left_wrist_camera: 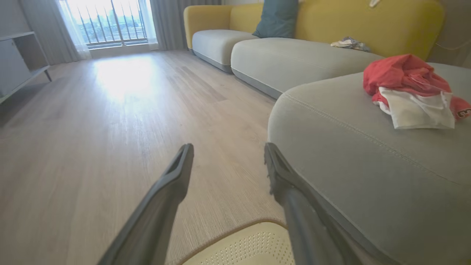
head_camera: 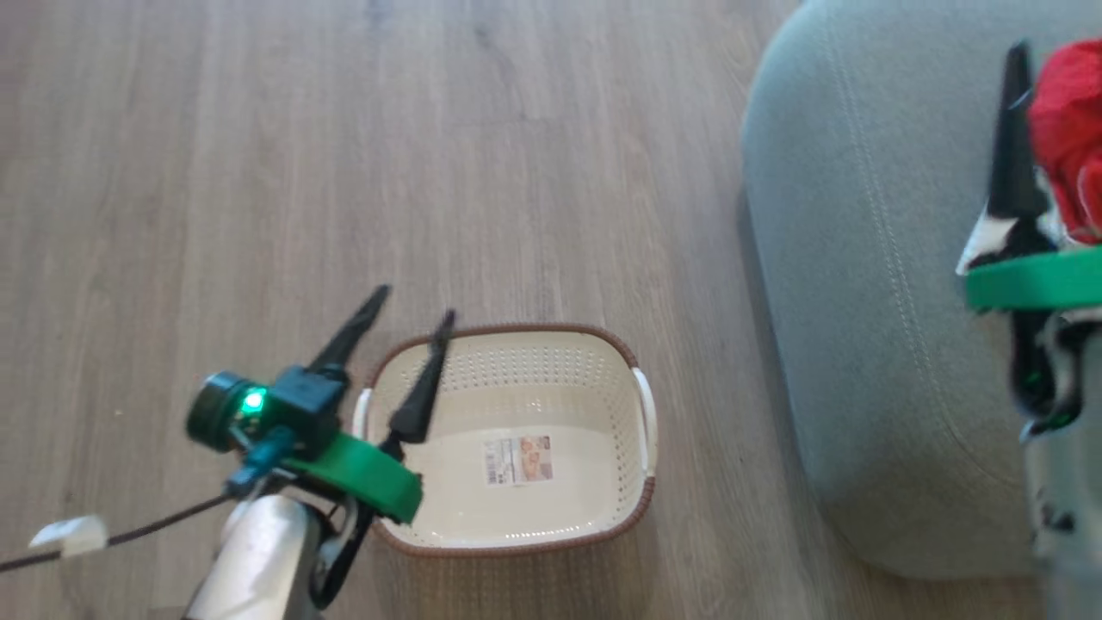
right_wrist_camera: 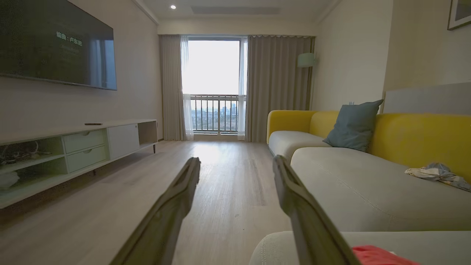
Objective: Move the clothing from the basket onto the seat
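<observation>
Clothing (left_wrist_camera: pixel 408 88) piled on the seat (left_wrist_camera: pixel 349 154), out of the basket (head_camera: pixel 516 370), so likely all done. Left gripper (head_camera: pixel 415 304) spread wide over the basket rim, right gripper (right_wrist_camera: pixel 236 160) spread wide by the pile, both holding nothing, nothing left to grab.

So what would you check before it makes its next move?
1. Basket empty: ok, just a sticker inside.
2. Clothing on the seat: ok, a red-and-white heap lies there.
3. Both pieces in that heap: cannot tell.
4. Left gripper open, nothing held: ok.
5. Right gripper open: ok.
6. Right fingers clear of the clothing: cannot tell, red fabric lies close beside them.
</observation>
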`<state>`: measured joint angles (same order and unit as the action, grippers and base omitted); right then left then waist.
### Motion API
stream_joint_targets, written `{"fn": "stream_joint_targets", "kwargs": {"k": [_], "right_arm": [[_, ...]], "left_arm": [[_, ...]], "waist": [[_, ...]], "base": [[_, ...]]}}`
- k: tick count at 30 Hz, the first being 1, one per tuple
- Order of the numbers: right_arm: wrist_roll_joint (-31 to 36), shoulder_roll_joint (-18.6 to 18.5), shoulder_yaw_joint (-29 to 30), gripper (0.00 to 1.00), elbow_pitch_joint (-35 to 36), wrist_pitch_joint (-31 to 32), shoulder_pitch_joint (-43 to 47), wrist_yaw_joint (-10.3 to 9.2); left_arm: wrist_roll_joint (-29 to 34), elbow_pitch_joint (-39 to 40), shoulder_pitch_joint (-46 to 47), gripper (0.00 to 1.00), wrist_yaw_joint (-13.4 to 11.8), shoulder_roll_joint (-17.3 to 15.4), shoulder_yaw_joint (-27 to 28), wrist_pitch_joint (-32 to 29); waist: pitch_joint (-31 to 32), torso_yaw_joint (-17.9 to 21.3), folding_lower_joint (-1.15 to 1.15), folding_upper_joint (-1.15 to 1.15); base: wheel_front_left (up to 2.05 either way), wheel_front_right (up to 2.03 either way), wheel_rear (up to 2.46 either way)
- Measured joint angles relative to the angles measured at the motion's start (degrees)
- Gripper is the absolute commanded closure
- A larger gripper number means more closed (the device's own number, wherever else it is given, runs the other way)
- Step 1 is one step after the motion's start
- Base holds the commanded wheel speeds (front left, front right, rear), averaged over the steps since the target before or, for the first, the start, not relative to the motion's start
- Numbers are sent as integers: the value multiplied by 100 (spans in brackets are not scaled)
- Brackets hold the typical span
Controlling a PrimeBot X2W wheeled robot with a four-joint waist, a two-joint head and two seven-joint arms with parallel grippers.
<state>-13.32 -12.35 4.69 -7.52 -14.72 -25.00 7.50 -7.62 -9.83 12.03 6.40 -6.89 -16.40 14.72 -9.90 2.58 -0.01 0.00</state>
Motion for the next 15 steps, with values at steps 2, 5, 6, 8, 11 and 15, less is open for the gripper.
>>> {"fn": "stream_joint_targets", "kwargs": {"k": [2, 5, 6, 8, 11, 15], "right_arm": [[-75, 105, -122, 0, 97, 0, 247, 0], [-224, 326, -319, 0, 111, 0, 623, 0], [-261, 387, -388, 0, 102, 0, 736, 0], [-323, 506, -516, 0, 33, 0, 917, 0], [-330, 641, -677, 0, -134, 0, 1115, 0], [-193, 770, -792, 0, -471, 0, 1322, 0]], "left_arm": [[-3, 45, -82, 0, -66, 103, 301, 0], [12, 142, -182, 0, -133, 212, 652, 0], [14, 141, -207, 0, -138, 242, 738, 0], [21, 131, -287, 0, -179, 309, 903, 0], [87, 85, -397, 0, -263, 359, 1122, 0], [122, -35, -444, 0, -309, 392, 1298, 0]], "waist": [[69, -110, 0, 0], [168, -267, 0, 0], [199, -315, 0, 0], [259, -406, 0, 0], [333, -529, 0, 0], [392, -679, 0, 0]], "base": [[0, 0, 0], [0, 0, 0], [0, 0, 0], [0, 0, 0], [0, 0, 0], [0, 0, 0]]}}
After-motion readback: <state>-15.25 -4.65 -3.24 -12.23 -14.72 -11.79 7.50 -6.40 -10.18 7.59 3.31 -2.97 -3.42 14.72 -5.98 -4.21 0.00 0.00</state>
